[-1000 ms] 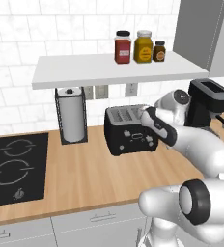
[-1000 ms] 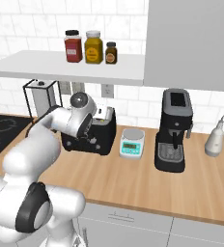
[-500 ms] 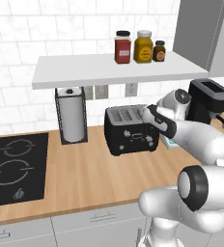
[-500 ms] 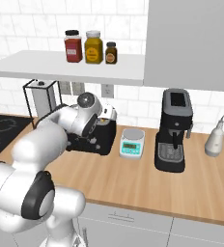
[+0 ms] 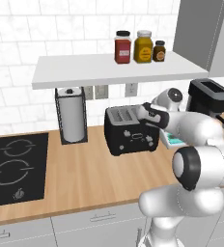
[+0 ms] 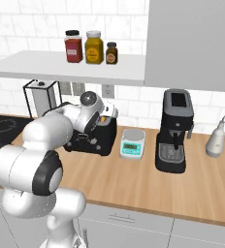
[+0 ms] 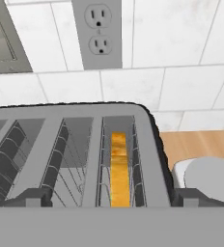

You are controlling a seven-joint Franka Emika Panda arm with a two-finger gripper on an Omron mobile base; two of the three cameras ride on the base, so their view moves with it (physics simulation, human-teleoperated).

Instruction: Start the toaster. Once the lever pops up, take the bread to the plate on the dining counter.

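Note:
The black toaster (image 5: 131, 134) stands on the wood counter under the shelf, also seen as the toaster (image 6: 92, 139). In the hand view its silvery slots (image 7: 65, 154) lie right below me, and the golden-brown bread (image 7: 118, 166) stands on edge deep in the right-hand slot. My gripper (image 7: 111, 198) hovers over that slot, open wide, one dark fingertip (image 7: 31, 198) on each side and nothing between them. From the base, the gripper (image 5: 144, 112) sits above the toaster's right end. The plate and the dining counter are out of view.
A paper-towel holder (image 5: 71, 116) and a black stovetop (image 5: 15, 166) lie left of the toaster. On its right are a small scale (image 6: 133, 144) and the tall coffee machine (image 6: 175, 131). A shelf (image 5: 114, 70) with jars hangs close overhead; a wall outlet (image 7: 103, 31) is behind.
The jaws have gone from partly closed to wide open. The hand has shifted slightly up and back over the toaster's right end, and the arm's elbow has swung.

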